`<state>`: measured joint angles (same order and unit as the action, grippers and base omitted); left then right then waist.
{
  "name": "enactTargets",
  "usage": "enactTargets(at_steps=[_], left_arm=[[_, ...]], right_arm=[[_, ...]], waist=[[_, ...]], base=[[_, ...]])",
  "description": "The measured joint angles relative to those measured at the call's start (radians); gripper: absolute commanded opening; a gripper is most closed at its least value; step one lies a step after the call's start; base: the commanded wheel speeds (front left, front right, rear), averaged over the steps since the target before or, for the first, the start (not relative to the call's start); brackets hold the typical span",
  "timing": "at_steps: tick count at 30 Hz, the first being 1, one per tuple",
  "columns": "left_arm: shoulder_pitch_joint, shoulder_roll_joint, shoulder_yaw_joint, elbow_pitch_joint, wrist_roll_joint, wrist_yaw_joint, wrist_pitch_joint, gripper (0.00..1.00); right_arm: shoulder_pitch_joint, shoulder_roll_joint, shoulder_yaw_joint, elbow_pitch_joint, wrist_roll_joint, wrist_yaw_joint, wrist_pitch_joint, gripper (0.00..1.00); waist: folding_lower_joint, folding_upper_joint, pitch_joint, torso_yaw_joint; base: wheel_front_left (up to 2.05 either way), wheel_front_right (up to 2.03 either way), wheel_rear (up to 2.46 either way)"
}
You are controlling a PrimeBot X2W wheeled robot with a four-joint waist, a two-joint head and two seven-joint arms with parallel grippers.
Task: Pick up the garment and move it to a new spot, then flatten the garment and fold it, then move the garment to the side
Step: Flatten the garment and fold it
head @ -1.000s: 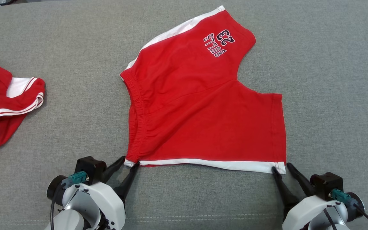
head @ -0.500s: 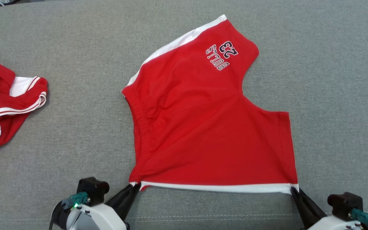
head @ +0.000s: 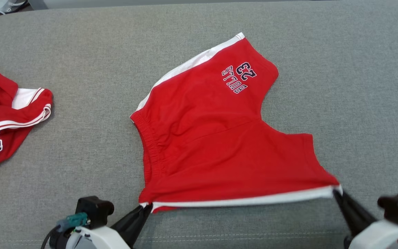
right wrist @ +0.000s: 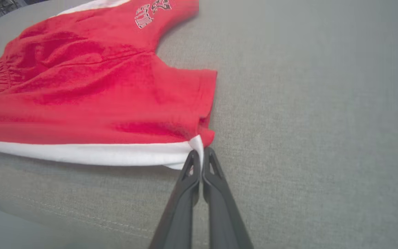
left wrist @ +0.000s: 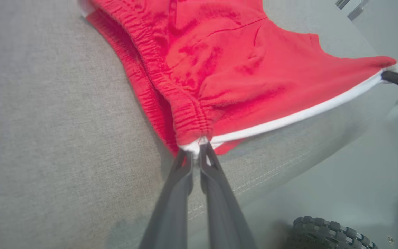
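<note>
The garment (head: 219, 145) is a pair of red shorts with white side stripes and a "BULLS 23" print, spread on the grey cushion. My left gripper (head: 146, 206) is shut on its near left corner by the waistband (left wrist: 196, 149). My right gripper (head: 336, 192) is shut on the near right corner of the white stripe (right wrist: 199, 152), which is lifted slightly off the cushion. The white edge stretches taut between the two grippers. The far leg with the print lies flat.
A second red and white garment (head: 5, 114) lies crumpled at the left edge of the grey cushion (head: 81, 145). The cushion's front seam runs under my grippers. In the left wrist view a dark wheel (left wrist: 330, 233) stands on the floor below.
Both grippers went from open at the near corners to shut on them. They have pulled the near edge toward me, and the right corner has risen and moved right.
</note>
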<state>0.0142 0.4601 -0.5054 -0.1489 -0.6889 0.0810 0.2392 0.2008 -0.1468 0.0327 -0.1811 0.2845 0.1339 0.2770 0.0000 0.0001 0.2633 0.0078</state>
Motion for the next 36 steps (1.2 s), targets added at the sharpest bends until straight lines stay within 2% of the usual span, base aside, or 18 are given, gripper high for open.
enactTargets(at_steps=[5,8,14,19,22,30,36], left_arm=[[-0.073,-0.002,0.010,-0.021,-0.003,0.000,0.028,0.00],[-0.141,-0.012,0.017,-0.019,-0.010,-0.006,0.033,0.00],[-0.299,-0.073,0.011,0.060,-0.033,-0.056,0.033,0.00],[-0.438,-0.118,-0.008,0.174,-0.032,-0.120,0.021,0.00],[-0.550,-0.175,-0.020,0.278,-0.033,-0.155,-0.016,0.00],[-0.662,-0.261,-0.035,0.463,-0.053,-0.190,-0.092,0.00],[-0.712,-0.295,-0.064,0.563,-0.070,-0.204,-0.140,0.00]], right_arm=[[-0.208,-0.085,0.015,0.011,-0.001,0.000,0.033,0.00],[-0.362,-0.125,0.038,0.069,0.026,0.000,0.044,0.00],[-0.689,-0.202,0.107,0.263,0.076,0.000,0.048,0.00],[-0.934,-0.256,0.207,0.451,0.101,0.001,0.047,0.00],[-1.079,-0.295,0.282,0.589,0.135,0.002,0.026,0.00],[-1.264,-0.336,0.456,0.785,0.193,0.002,-0.014,0.00],[-1.329,-0.349,0.555,0.884,0.245,0.002,-0.056,0.00]], waist=[[0.0000,0.0000,-0.002,0.001],[0.0000,0.0000,0.012,0.007],[0.0000,0.0000,0.060,0.050],[0.0000,0.0000,0.113,0.102],[0.0000,0.0000,0.156,0.152],[0.0000,0.0000,0.228,0.238],[0.0000,0.0000,0.251,0.270]], base=[[0.00,0.00,0.00],[0.00,0.00,0.00],[0.00,0.00,0.00],[0.00,0.00,0.00],[0.00,0.00,0.00],[0.00,0.00,0.00],[0.00,0.00,0.00]])
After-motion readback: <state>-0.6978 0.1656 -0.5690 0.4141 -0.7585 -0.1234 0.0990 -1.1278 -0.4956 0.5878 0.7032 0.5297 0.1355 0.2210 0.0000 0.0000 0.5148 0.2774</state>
